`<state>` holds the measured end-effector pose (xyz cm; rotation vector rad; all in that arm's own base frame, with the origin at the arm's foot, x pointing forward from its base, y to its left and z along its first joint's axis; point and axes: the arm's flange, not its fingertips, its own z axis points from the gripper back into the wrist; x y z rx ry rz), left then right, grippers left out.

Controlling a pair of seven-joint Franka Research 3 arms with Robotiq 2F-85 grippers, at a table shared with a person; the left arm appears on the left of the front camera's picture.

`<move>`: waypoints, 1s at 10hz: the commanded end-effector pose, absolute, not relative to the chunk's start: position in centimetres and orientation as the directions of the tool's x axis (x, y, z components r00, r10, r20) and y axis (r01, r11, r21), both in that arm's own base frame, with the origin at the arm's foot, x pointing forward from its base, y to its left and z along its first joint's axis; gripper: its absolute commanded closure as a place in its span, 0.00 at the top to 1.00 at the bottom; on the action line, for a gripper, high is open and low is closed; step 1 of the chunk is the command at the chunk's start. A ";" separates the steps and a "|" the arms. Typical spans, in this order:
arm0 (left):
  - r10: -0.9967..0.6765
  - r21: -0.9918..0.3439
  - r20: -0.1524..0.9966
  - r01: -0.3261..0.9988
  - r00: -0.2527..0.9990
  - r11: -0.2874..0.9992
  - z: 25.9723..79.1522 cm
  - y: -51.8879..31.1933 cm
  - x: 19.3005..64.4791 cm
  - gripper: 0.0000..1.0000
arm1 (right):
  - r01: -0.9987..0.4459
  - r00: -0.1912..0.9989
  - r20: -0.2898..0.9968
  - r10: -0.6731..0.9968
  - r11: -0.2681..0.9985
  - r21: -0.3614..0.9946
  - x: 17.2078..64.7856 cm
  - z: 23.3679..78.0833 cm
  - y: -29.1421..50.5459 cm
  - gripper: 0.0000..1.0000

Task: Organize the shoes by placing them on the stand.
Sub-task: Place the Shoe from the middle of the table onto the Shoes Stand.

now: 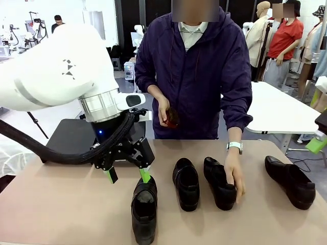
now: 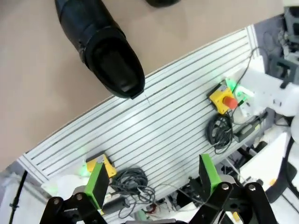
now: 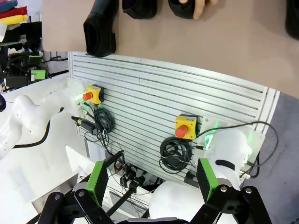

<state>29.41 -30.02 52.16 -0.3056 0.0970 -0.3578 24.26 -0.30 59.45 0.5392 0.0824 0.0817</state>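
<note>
The left fingers (image 1: 145, 175) stand wide and empty high above the desk, near the toe end of the nearest shoe (image 1: 144, 209). The right fingers (image 3: 98, 179) also stand wide and empty. Three more shoes (image 1: 186, 185) lie alongside, a person's hand (image 1: 234, 176) on one, and the stand (image 1: 71, 137) sits behind the left arm.

Four glossy black slip-on dress shoes lie on the tan table (image 1: 61, 204), all apart from the stand (image 1: 69, 137). The stand is a low matte black platform at the far left, partly hidden. The leftmost shoe (image 1: 144, 210) sits at the near edge, its heel slightly overhanging. A second shoe (image 1: 186, 185) and a third shoe (image 1: 218, 181) lie side by side mid-table, a person's hand (image 1: 234, 176) resting on the third. The fourth shoe (image 1: 289, 181) lies angled, well to the right.
</note>
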 end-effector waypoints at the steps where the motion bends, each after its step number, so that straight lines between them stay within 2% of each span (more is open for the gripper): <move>1: -0.085 -0.261 -0.041 0.072 0.996 0.963 50.2 -29.6 29.1 1.00 | -0.078 0.991 -0.049 0.123 0.839 0.539 24.4 59.8 -0.5 1.00; 2: -0.014 -0.274 -0.014 0.009 1.000 0.962 49.5 -28.8 28.5 1.00 | -0.078 0.991 -0.049 0.123 0.839 0.539 24.4 59.8 -0.5 1.00; 5: 0.155 -0.175 0.075 -0.140 0.985 0.975 45.4 -29.6 28.7 1.00 | -0.078 0.991 -0.049 0.123 0.839 0.539 24.4 59.8 -0.5 1.00; 7: 0.134 -0.106 0.096 -0.123 0.986 0.987 42.6 -30.7 29.9 1.00 | -0.078 0.991 -0.049 0.123 0.839 0.539 24.4 59.8 -0.5 1.00; 10: 0.088 -0.098 0.100 -0.078 0.991 0.992 40.1 -31.2 31.3 1.00 | -0.078 0.991 -0.049 0.123 0.839 0.539 24.4 59.8 -0.5 1.00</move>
